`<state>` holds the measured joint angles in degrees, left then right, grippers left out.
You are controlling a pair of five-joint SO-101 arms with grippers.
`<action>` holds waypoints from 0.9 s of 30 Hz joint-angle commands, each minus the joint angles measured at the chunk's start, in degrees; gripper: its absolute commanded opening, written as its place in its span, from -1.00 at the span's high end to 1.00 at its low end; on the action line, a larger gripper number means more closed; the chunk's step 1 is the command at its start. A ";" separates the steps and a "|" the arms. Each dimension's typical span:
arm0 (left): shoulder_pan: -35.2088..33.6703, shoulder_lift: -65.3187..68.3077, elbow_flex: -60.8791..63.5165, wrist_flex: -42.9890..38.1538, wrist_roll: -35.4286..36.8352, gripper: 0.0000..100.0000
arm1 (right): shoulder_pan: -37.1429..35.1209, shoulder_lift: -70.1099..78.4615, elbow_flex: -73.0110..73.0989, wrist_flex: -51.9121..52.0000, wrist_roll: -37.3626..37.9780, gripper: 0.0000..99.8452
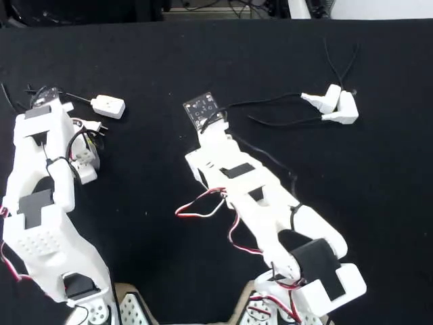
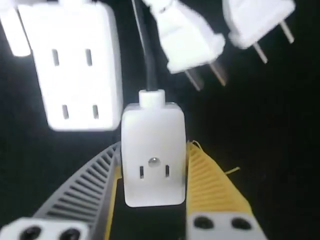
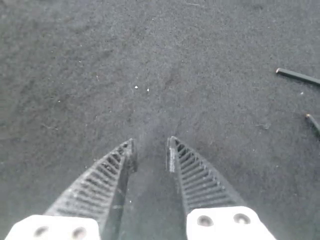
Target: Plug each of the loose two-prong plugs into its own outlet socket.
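The left gripper (image 2: 154, 150) is clenching one white cord-end socket (image 2: 152, 185) by its two sides. The socket's face is turning its two slots toward the wrist camera, and its black cord (image 2: 145, 50) is running away from it. Just beyond it, one white outlet block (image 2: 75, 65) is lying flat on the black table cover (image 2: 280, 125), showing two pairs of slots.

Two loose white two-prong plugs are lying beside the block, the nearer plug (image 2: 192, 42) close to the cord and the farther plug (image 2: 260, 22) just past it. Both are showing bare prongs.

The right gripper (image 3: 151, 142) is hanging over the cloth with its fingers slightly parted, grasping nothing — two black cable ends (image 3: 295, 75) are lying off to one side.

In the high view, two more white cord-end pieces are lying at the far right of the table, the first piece (image 1: 321, 101) touching the second piece (image 1: 345, 110). They are sitting well apart from both arms — whether they are plugs or sockets I cannot tell.
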<state>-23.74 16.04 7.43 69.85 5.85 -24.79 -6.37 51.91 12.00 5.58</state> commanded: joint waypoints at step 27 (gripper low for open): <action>23.34 -58.37 45.49 -5.10 -17.93 0.94 | 12.04 -3.56 -1.01 -0.97 -9.93 0.81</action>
<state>-4.92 -40.66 45.14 70.90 -7.08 -15.30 -6.37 52.18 11.82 -2.68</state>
